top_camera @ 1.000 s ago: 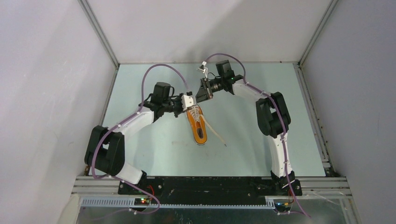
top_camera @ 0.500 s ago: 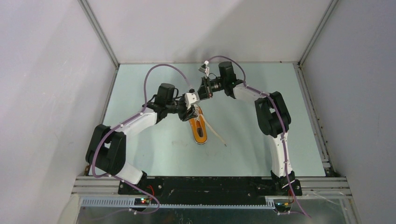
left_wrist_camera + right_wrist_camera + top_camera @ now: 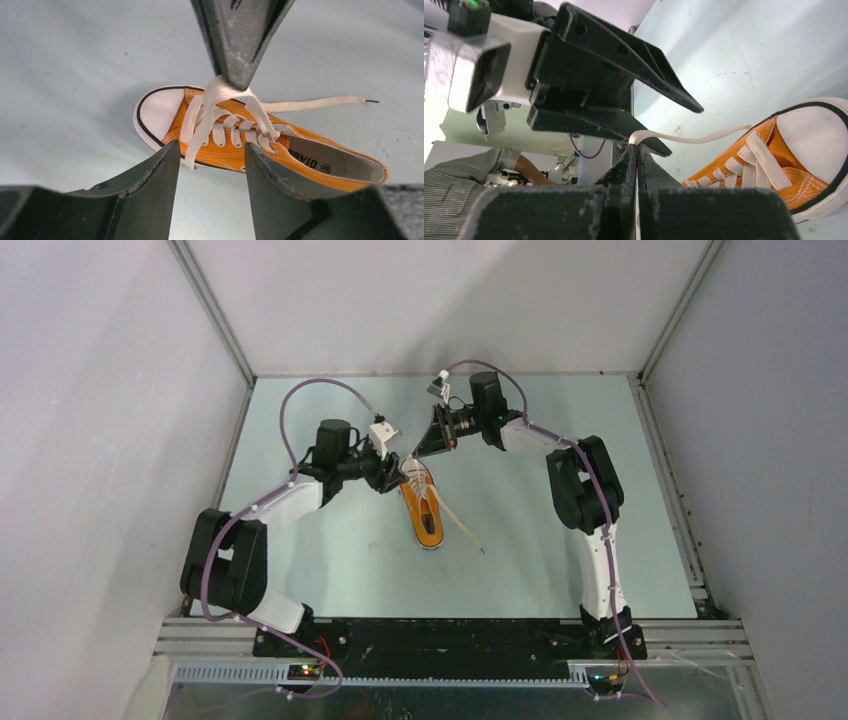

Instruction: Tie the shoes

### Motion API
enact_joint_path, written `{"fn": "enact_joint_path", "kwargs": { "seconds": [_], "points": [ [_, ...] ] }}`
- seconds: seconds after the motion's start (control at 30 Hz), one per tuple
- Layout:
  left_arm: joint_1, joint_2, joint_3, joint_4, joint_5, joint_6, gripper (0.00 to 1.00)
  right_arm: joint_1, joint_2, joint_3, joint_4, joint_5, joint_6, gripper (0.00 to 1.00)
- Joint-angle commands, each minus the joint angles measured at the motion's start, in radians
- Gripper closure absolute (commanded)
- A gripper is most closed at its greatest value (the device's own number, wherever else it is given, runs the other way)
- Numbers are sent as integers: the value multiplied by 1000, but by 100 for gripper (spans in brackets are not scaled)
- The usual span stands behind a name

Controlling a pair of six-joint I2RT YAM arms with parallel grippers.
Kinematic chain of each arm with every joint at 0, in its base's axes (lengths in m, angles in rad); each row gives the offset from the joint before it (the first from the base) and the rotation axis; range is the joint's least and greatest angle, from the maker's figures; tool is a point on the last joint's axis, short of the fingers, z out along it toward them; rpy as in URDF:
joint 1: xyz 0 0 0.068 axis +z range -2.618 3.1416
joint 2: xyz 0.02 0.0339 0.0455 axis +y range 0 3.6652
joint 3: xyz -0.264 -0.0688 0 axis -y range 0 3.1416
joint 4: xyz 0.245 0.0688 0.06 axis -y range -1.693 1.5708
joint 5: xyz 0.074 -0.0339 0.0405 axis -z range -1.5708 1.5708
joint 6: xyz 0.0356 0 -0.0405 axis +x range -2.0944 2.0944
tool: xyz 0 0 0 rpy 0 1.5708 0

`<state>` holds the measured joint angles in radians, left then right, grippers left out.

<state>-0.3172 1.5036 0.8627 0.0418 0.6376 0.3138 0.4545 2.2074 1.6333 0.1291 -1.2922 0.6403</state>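
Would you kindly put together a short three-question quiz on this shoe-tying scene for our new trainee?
1. True or false: the left hand is shut.
2. The right hand pinches: A the long white lace; B the heel; C nothing.
3. Fill in: the orange canvas sneaker has a ___ rubber toe cap.
Key: 1 false; 2 A; 3 white.
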Motion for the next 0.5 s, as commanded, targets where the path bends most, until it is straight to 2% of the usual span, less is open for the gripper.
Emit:
{"fn": "enact_joint_path", "kwargs": {
  "seconds": [0.0,0.1,0.2,0.33,0.47],
  "points": [
    [35,-40,9,26,156,-50,43,-10,-20,23,-28,-25,-34,100],
    [41,-9,57,-24,257,-44,41,-10,-24,21,-53,-19,-60,100],
    [31,-8,42,87,346,-89,38,-10,-33,13,-69,-18,-83,100],
    [9,29,71,101,330,-62,37,-13,-16,40,-109,-21,-95,100],
    [-8,105,115,94,252,-58,37,-14,-13,51,-121,-24,-100,100]
  ]
}}
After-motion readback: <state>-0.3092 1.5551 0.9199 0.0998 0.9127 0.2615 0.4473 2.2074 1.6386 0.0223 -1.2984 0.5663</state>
